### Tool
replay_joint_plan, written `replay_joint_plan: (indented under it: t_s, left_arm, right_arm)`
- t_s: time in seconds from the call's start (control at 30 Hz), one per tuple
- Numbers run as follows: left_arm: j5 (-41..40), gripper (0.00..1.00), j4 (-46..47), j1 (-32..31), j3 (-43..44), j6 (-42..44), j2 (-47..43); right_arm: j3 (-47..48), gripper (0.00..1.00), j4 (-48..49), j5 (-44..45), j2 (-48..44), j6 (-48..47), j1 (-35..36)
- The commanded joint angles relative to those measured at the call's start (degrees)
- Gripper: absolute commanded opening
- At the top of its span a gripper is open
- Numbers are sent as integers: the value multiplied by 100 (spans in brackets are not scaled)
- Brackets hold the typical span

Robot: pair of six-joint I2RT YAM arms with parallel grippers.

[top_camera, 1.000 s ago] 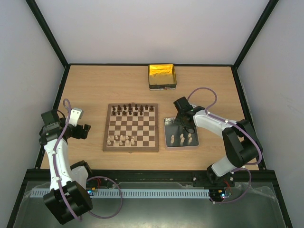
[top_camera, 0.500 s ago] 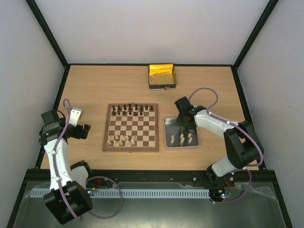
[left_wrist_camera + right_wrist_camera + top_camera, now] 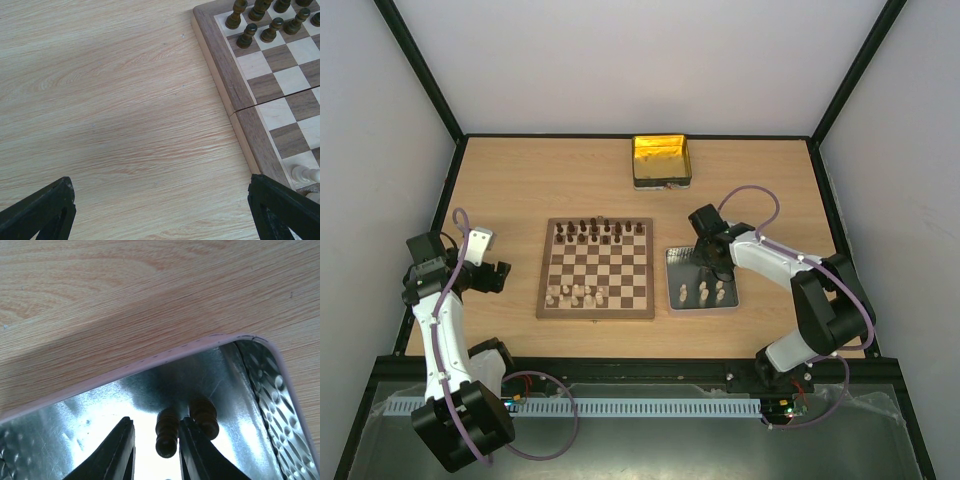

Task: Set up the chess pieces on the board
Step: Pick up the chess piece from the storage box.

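Observation:
The board (image 3: pixel 595 268) lies mid-table, with dark pieces (image 3: pixel 598 232) on its far rows and cream pieces (image 3: pixel 575 294) on its near rows. My right gripper (image 3: pixel 708 262) is low over the far part of the grey tray (image 3: pixel 680 258). In the right wrist view it (image 3: pixel 156 450) is open around a dark brown piece (image 3: pixel 166 432) that touches the right finger, with a gap to the left finger. A second dark piece (image 3: pixel 204 416) stands just outside that finger. My left gripper (image 3: pixel 500 276) is open and empty left of the board (image 3: pixel 260 110).
Several cream pieces (image 3: pixel 702 292) stand on the tray's near half. A yellow-gold tin (image 3: pixel 662 160) sits at the back. The left wrist view shows dark pieces (image 3: pixel 260 20) and one cream piece (image 3: pixel 306 174) on the board's edge squares.
My right gripper has shifted slightly over the tray's far end. The left arm has not moved.

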Motion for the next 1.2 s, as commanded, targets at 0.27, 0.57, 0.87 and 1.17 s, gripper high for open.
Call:
replay_joint_plan:
  t_s: [0.27,0.57,0.87,1.17]
  left_arm:
    - [54,94,-53,51,-76,55,-17]
    - [56,94,-70,51,-74,73,-2]
    - [72,94,-72,51,-72,78,-6]
    - [64,94,-66,51,-72,71,0]
  right_arm:
    - [-52,24,-8,-97,64,-146,-176]
    - [-84,21,95,-222,227,-147,-186]
    - [-25,10,5,-230,237,-146,-186]
    - [645,8,-716,-279,149,-234,-177]
